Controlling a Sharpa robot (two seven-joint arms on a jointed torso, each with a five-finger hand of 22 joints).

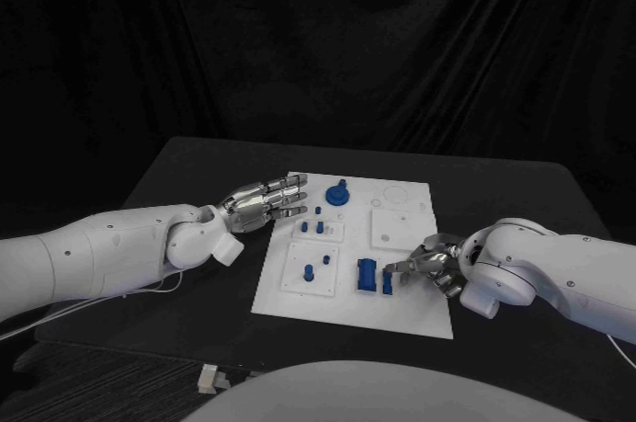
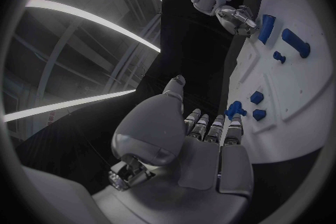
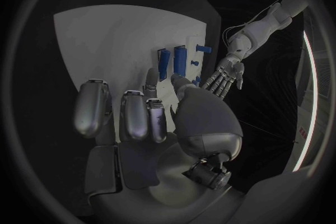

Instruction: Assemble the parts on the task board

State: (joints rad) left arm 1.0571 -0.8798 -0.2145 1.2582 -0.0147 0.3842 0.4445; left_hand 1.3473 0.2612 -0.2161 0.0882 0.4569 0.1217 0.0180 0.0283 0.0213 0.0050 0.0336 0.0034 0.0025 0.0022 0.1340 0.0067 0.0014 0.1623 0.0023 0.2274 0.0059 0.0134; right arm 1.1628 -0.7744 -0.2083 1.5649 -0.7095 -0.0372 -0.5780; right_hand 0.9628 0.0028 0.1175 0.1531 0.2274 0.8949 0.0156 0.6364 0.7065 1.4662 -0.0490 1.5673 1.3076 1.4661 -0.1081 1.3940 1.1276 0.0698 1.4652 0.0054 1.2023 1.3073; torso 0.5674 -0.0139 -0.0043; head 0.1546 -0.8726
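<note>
The white task board (image 1: 347, 298) lies in the middle of the black table. On it are a round blue part (image 1: 338, 196) at the far edge, small blue pegs (image 1: 312, 227), a blue peg (image 1: 309, 272) and two upright blue blocks (image 1: 365, 275) (image 1: 389, 282). My right hand (image 1: 426, 264) hovers at the board's right side. Its fingers are curled and the tips reach the nearer blue block (image 3: 163, 64) without gripping it. My left hand (image 1: 266, 201) hovers open and stretched out at the board's far left corner, holding nothing, its fingertips (image 2: 213, 126) close to small blue pieces (image 2: 234, 107).
A white square insert (image 1: 398, 227) sits on the board's right half, with ring marks (image 1: 392, 198) beyond it. A thin cable (image 1: 132, 293) runs beneath my left arm, across the table's left edge. A small pale object (image 1: 212, 378) lies at the near edge.
</note>
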